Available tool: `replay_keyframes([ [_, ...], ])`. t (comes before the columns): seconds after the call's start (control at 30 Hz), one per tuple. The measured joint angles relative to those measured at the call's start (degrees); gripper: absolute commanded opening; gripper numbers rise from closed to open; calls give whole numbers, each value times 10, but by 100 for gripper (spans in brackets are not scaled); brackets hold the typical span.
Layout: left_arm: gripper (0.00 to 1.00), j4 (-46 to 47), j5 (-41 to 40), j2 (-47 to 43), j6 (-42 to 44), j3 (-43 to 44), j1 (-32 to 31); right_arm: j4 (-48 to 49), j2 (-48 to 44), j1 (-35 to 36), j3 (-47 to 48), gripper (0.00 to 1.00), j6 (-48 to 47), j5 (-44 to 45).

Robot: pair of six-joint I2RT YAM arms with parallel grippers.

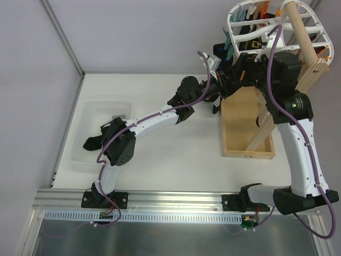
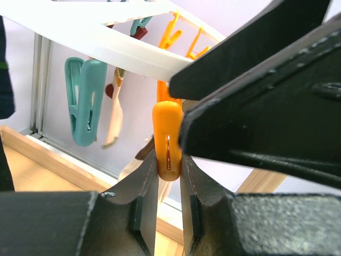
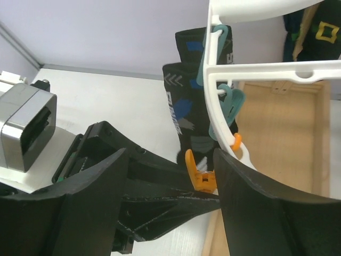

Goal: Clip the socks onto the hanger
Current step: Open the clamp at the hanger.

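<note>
Left wrist, one orange peg hung vertical off one white hanger, left gripper clenched on it, right gripper released, two black socks hanging lengthwise down.

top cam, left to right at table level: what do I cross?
Mesh basket → left arm's white forearm → wooden box → right arm's white link. The hanger is left out because it sits above the box and overlaps it.
</note>
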Motion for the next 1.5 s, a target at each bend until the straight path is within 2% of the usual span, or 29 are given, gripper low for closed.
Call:
replay_keyframes([
  [0.37,1,-1,0,0,0,0,0,-32,-13,24,2,67,-23,83],
  [0.7,0,-4,0,0,0,0,0,-26,-36,26,-40,65,-17,126],
  [1.0,1,-7,0,0,-5,0,1,51,-44,25,-99,61,11,129],
  [1.5,1,8,16,0,-73,0,8,177,-76,22,-189,54,68,137],
])
